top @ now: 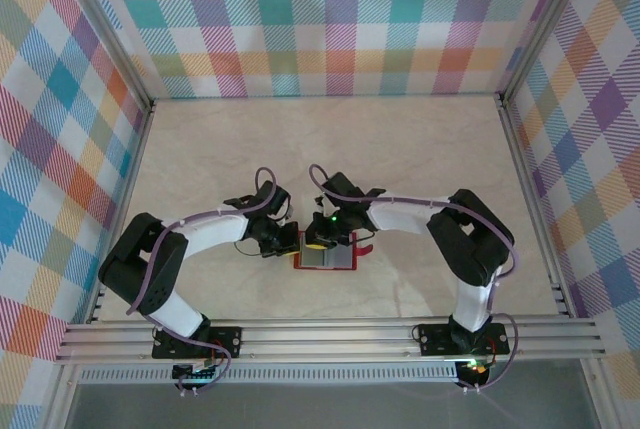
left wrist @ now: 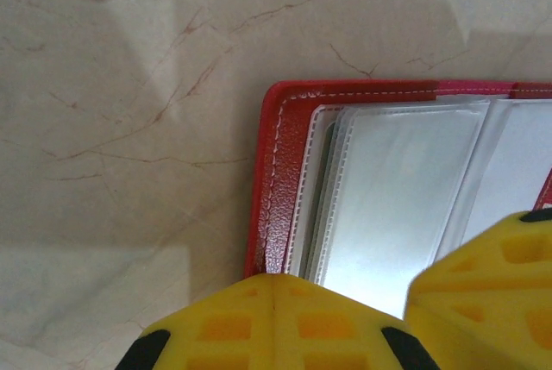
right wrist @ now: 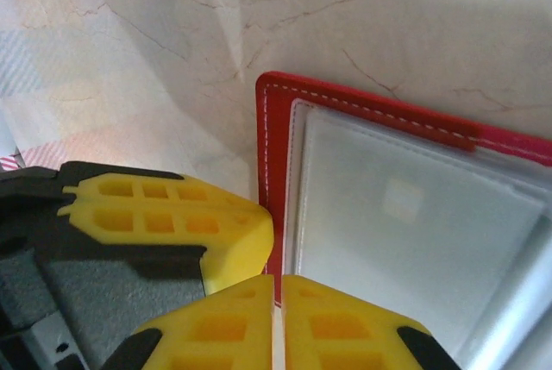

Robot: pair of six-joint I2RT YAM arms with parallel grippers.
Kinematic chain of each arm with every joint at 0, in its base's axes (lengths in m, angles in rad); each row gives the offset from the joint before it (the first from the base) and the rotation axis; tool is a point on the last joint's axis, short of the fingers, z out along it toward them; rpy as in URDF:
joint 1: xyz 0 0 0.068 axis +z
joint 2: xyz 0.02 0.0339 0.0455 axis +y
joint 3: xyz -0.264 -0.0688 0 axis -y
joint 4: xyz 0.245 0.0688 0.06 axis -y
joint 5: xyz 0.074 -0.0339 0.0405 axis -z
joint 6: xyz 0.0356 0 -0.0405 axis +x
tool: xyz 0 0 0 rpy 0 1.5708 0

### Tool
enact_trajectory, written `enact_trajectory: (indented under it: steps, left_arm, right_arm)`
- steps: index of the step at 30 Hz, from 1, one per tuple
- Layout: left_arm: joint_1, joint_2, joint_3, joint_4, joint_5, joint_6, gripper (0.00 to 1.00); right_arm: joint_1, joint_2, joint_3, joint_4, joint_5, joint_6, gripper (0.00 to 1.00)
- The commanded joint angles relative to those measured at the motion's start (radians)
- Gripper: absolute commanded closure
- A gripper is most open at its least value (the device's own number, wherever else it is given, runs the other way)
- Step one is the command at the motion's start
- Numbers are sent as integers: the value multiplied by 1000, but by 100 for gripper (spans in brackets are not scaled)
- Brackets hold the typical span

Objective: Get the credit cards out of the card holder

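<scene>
While the card holder lies open on the desk between both arms, the left wrist shows the left fingers pressed shut over its red edge; the right wrist shows the right fingers closed at its corner, on what I cannot tell; best pin the cover, then slide one sleeved credit card out flat.

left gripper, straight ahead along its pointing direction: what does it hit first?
The card holder. The left gripper, fingers shut, points at its red stitched edge, with the clear sleeves beside it. Contact looks near-immediate, though depth is unclear.
</scene>
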Motion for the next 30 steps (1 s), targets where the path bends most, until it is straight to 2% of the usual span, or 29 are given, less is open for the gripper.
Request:
enact_trajectory:
  steps: [1,10,22,30]
  left_arm:
    - [21,-27,-23,12,25,6,98]
    - [29,-19,-35,-1,27,28,98]
    - [29,-63,-18,-31,4,20,98]
    - [28,-69,-3,-14,57,-7,98]
  right_arm:
    - [16,34,32,-35,-20,9,88]
    - [33,66,41,-82,32,14,87]
    - [39,-2,47,-268,172,-47,77]
    - [42,-22,55,-328,222,-72,71]
